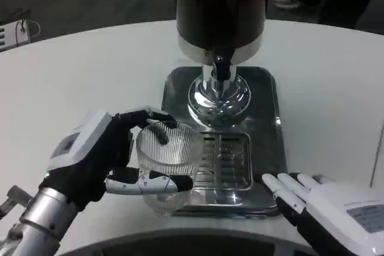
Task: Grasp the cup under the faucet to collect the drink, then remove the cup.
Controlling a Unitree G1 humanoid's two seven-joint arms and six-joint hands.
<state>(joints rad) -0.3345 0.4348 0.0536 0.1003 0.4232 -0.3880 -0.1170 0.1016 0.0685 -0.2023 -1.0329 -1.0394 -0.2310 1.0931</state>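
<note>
The left hand (99,163) grips a clear ribbed cup (169,160), fingers wrapped round its near and far sides. The cup is at the left edge of the drip grate (228,160) on a steel tray (267,124), near and left of the black faucet (221,67) of the dark dispenser (220,10). The right hand (324,208) hovers above the white table (72,82), fingers apart, by the tray's near right corner.

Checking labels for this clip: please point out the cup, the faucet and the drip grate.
cup (170,148), head view, ribbed glass wall near the rim.
faucet (221,67), head view, black spout under the dispenser.
drip grate (231,159), head view, slotted metal surface.
</note>
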